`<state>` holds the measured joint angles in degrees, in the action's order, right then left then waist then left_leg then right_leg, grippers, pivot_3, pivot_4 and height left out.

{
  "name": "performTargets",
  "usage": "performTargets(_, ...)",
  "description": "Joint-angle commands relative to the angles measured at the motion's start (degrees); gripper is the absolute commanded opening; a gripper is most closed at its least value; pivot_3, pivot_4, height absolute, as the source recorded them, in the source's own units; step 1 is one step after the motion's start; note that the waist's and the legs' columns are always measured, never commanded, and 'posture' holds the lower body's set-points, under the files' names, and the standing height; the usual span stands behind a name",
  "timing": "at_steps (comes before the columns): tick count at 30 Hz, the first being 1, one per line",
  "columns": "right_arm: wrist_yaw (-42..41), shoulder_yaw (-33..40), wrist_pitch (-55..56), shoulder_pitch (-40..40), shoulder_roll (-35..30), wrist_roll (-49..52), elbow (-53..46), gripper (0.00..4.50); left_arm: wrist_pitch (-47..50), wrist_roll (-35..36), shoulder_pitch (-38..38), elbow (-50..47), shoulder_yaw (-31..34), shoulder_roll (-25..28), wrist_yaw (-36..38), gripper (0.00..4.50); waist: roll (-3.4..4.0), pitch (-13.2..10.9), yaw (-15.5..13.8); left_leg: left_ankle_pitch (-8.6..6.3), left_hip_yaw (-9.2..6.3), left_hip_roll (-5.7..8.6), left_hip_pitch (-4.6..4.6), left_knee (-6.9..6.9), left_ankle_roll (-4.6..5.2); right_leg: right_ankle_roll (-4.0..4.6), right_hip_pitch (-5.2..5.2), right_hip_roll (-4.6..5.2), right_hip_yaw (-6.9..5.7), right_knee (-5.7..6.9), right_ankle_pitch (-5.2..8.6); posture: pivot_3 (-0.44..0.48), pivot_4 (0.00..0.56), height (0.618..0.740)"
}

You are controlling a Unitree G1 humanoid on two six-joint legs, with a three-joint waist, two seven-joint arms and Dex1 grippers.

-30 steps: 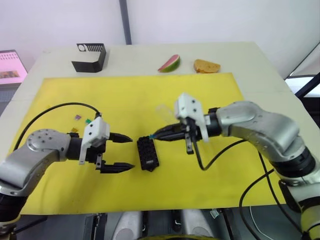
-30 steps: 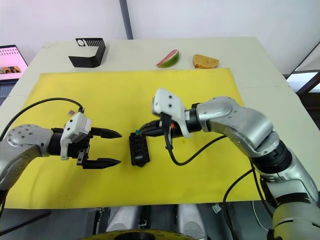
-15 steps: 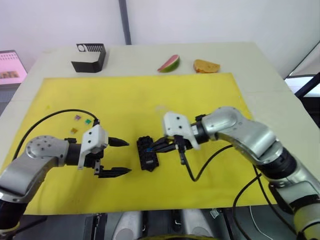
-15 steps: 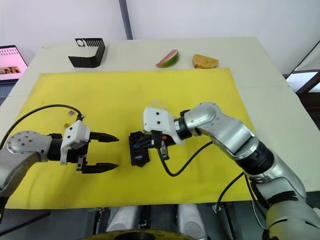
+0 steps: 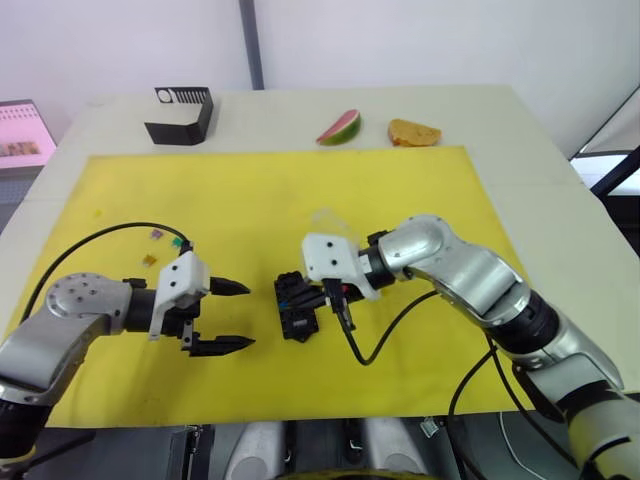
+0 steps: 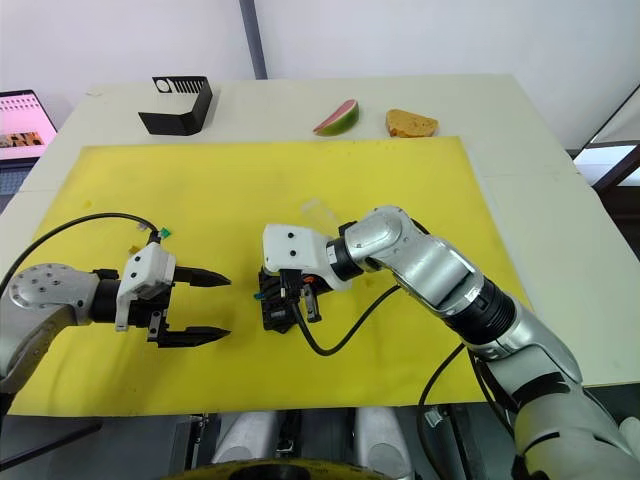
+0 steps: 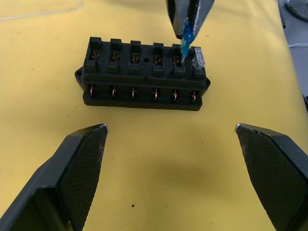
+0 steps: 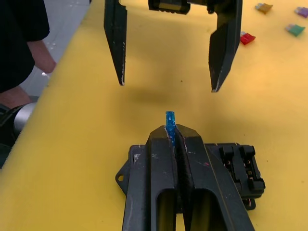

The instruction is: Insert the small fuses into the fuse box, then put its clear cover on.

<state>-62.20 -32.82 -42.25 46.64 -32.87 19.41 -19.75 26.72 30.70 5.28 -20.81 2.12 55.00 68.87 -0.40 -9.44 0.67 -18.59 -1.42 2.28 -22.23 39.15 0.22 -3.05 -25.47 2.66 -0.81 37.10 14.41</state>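
- Right gripper [image 7: 188, 30]: fingers pressed together on a blue fuse [image 7: 186, 41]. Its tip is at a slot in the far row of the fuse box [image 7: 142, 77], next to the end slot. How deep it sits cannot be told.
- Fuse box: black, two rows of slots, directly under the right gripper on the yellow mat [image 5: 420, 200]. In the eye views the gripper and its white wrist block cover much of it.
- Grey fuse [image 7: 198, 59]: seated in the end slot just beside the blue one, pale and hard to read.
- Left gripper [image 5: 226, 316]: fingers spread wide, holding nothing, pointing at the box from just beside it and apart from it.
- Loose fuses: a red fuse [image 8: 247, 38], a tan fuse [image 8: 263, 7], a green fuse [image 8: 294, 29] and a purple fuse [image 8: 303, 11], the last cut by the frame edge, lie on the mat behind the left gripper. They are tiny specks in the eye views.
- Clear cover [image 6: 318, 213]: faint outline on the mat beyond the right gripper, near it; edges barely traceable.
- Black holder [image 5: 178, 114], melon slice [image 5: 339, 128] and bread [image 5: 413, 132]: on the table [image 5: 540, 160] past the mat, well apart from both grippers.
- Person's sleeve [image 8: 21, 41]: at the mat's edge, cut off by the frame.
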Motion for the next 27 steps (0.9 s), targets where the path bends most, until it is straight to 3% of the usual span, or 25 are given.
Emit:
performTargets(1, -1.58, 2.40, 1.23, 0.34, -0.66, 0.15, -1.06, 0.00, 1.01, 1.12, 1.11, -2.43, 2.09, 0.53, -0.79, 4.46, 0.00, 0.00, 0.00, 0.00, 0.00, 0.00, 0.00, 0.00, 0.00, 0.00, 0.00, 0.00, 0.00, 0.00, 0.00, 0.000, 0.150, 0.740)
performTargets(27, -5.34, -1.71, 4.70, 0.06, 1.26, -6.25, 4.02, 0.00, -3.23, -3.49, -0.06, -2.71, -0.45, -2.99, -2.06, 4.46, -0.01, 0.01, 0.09, 0.02, 0.00, 0.01, 0.02, 0.02, -0.03, -0.01, 0.00, -0.01, -0.01, 0.05, 0.00, 0.000, 0.150, 0.740)
